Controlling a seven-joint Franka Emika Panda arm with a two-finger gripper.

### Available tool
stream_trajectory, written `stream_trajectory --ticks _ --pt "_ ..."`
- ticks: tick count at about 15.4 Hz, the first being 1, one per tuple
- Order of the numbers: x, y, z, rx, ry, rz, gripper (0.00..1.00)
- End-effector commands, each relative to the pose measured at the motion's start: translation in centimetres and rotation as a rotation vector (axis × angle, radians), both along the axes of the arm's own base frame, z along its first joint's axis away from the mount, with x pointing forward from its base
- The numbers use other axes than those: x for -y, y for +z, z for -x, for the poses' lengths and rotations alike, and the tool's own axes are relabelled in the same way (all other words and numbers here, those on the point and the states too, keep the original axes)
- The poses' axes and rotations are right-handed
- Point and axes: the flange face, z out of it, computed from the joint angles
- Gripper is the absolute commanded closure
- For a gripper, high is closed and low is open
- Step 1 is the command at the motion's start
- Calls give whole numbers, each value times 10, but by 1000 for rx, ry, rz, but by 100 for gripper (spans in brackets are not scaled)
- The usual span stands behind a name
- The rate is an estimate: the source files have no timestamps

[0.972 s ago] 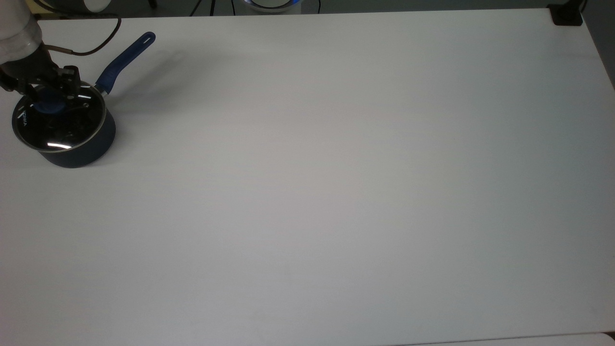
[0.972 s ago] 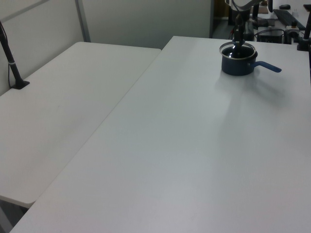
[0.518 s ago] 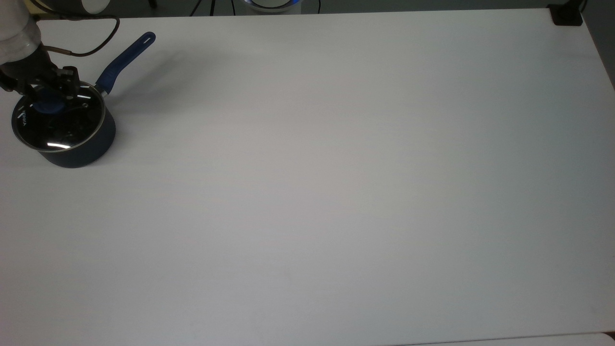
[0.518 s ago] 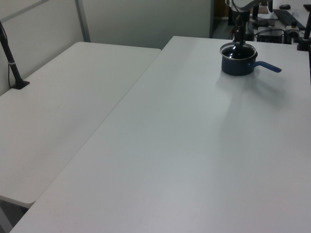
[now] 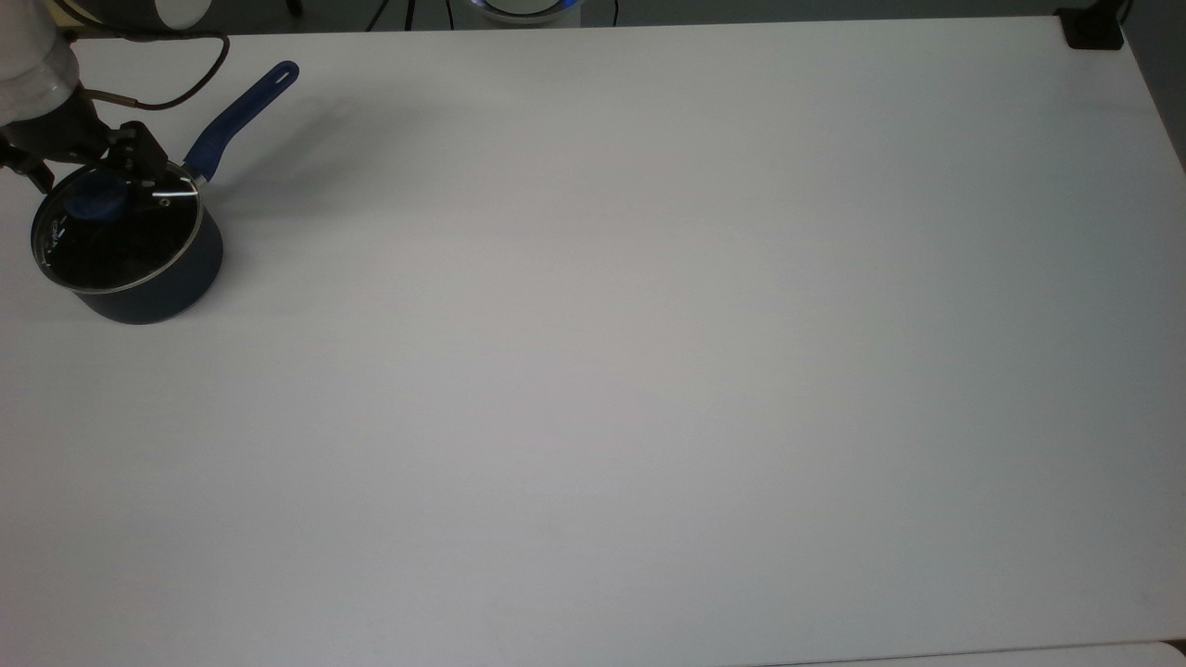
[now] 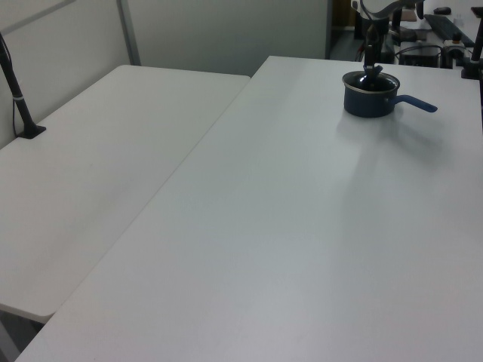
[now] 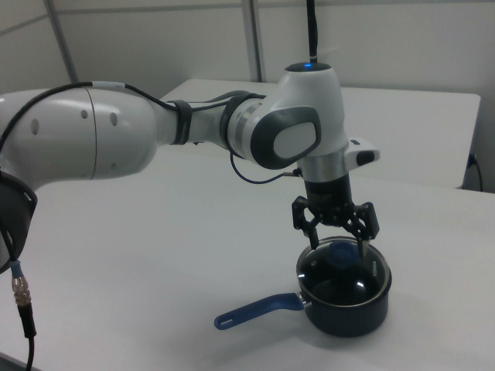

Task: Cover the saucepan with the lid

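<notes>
- I'm looking at the saucepan (image 5: 148, 269) sitting near the far-left corner of the white table (image 5: 649, 371) in the top view, its long blue handle (image 5: 243, 113) pointing toward one o'clock there.
- The lid (image 5: 118, 227) is lying on the saucepan's rim, glass flat across the opening, and I'm seeing the dark inside through it.
- In the right view the lid (image 7: 344, 268) is sitting level on the pot (image 7: 346, 305), the handle (image 7: 259, 309) running out toward eight o'clock.
- The blue knob (image 7: 340, 253) is showing clear at the lid's centre, and the gripper (image 7: 337, 241) is hanging just above it.
- The fingers (image 7: 312, 234) are standing spread apart, one on each side of the knob, and I'm seeing a gap between them and the knob, so they are holding nothing.
- In the top view the gripper (image 5: 85, 176) is sitting at the lid's eleven o'clock edge, with the knob (image 5: 94, 199) just below it in the picture.
- A dark cable (image 5: 176, 79) is looping from the arm past the handle's near end.
- From the left view, the saucepan (image 6: 370, 99) is looking small at the table's far end, handle (image 6: 416, 103) pointing to three o'clock, and the gripper (image 6: 372, 69) is coming down from twelve o'clock over it.
- The white arm (image 7: 155, 131) is reaching in from nine o'clock in the right view.
</notes>
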Motion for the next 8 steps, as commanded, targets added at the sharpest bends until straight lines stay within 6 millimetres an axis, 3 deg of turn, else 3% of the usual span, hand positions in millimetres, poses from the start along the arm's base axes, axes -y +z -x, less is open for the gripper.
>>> stream_trajectory --ticks 1,3,8 --pt "-52 37 -8 26 -85 5 0" --pt "-114 56 -24 44 -135 7 0" --pt "-262 91 -34 53 -188 -4 0"
